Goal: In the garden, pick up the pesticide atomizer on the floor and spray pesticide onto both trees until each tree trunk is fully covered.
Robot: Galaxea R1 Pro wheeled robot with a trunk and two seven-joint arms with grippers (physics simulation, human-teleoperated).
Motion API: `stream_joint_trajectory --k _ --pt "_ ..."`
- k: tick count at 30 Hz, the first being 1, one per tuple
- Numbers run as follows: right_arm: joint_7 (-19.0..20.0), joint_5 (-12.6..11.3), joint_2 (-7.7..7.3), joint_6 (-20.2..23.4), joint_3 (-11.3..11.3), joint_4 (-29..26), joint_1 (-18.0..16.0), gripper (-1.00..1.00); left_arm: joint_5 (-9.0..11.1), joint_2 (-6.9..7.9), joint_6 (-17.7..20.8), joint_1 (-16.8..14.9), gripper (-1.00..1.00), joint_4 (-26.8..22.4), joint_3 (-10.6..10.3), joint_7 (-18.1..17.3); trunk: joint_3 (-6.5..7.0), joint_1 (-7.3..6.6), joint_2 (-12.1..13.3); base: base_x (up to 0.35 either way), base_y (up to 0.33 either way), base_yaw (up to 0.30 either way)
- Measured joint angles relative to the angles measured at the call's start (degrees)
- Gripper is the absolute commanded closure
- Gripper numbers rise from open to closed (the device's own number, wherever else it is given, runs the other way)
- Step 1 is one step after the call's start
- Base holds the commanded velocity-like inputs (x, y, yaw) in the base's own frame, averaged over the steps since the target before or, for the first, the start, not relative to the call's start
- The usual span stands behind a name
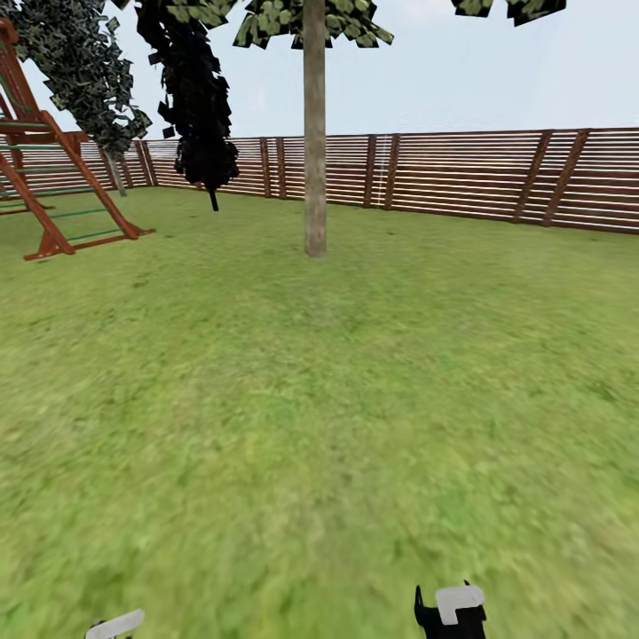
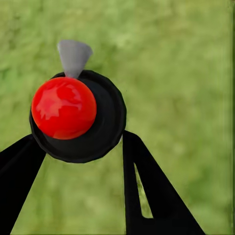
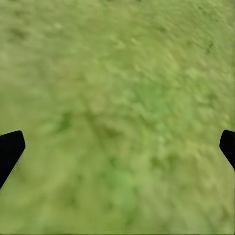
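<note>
Grass fills most of the head view, a wide lawn (image 1: 319, 426) running up to a brown slatted fence (image 1: 461, 173), and one tall tree stands ahead with its pale bare trunk (image 1: 314, 133) rising straight from the turf, well apart from the robot. To its left hang a black-foliaged conifer (image 1: 200, 98) and, at the edge, a red-brown wooden play frame (image 1: 53, 177). The pesticide atomizer (image 2: 76, 115) is off the floor and in the left tool (image 2: 81, 147): in the left wrist view its red top and dark body sit between the two black fingers (image 2: 147, 191), which press against its sides, and a grey nozzle points away from the camera over the grass. The right tool (image 3: 117, 147) is spread wide with nothing between its fingertips, only lawn below it. Low in the head view, a pale part of the left arm (image 1: 114, 624) and a black-and-white part of the right arm (image 1: 453, 612) just peek in. Judging from this, pickup is done and the approach to the first tree is the step in hand; no white specks show on the bark. The next move calls for closing the gap to the trunk, then raising the left arm so the nozzle faces the bark squarely before spraying.
</note>
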Motion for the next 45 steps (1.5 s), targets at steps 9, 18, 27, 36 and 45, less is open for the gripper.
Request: stream_joint_trajectory --k 9,18,27,36,45 --pt "0.0 0.0 0.02 0.0 0.0 0.0 0.0 -1.0 0.0 0.03 0.0 0.0 1.0 0.0 0.0 0.0 0.0 0.0 0.0 0.345 0.0 0.0" --pt "0.0 0.0 0.0 0.0 0.0 0.0 0.0 -1.0 0.0 0.06 0.0 0.0 1.0 0.0 0.0 0.0 0.0 0.0 0.0 0.345 0.0 0.0" --pt "0.0 0.0 0.0 0.0 0.0 0.0 0.0 -1.0 0.0 0.01 0.0 0.0 1.0 0.0 0.0 0.0 0.0 0.0 0.0 0.345 0.0 0.0" --pt "0.0 0.0 0.03 0.0 0.0 0.0 0.0 -1.0 0.0 0.0 0.0 0.0 1.0 0.0 0.0 0.0 0.0 0.0 0.0 0.345 0.0 0.0" --pt "0.0 0.0 0.07 0.0 0.0 0.0 0.0 -1.0 0.0 0.01 0.0 0.0 1.0 0.0 0.0 0.0 0.0 0.0 0.0 0.345 0.0 0.0"
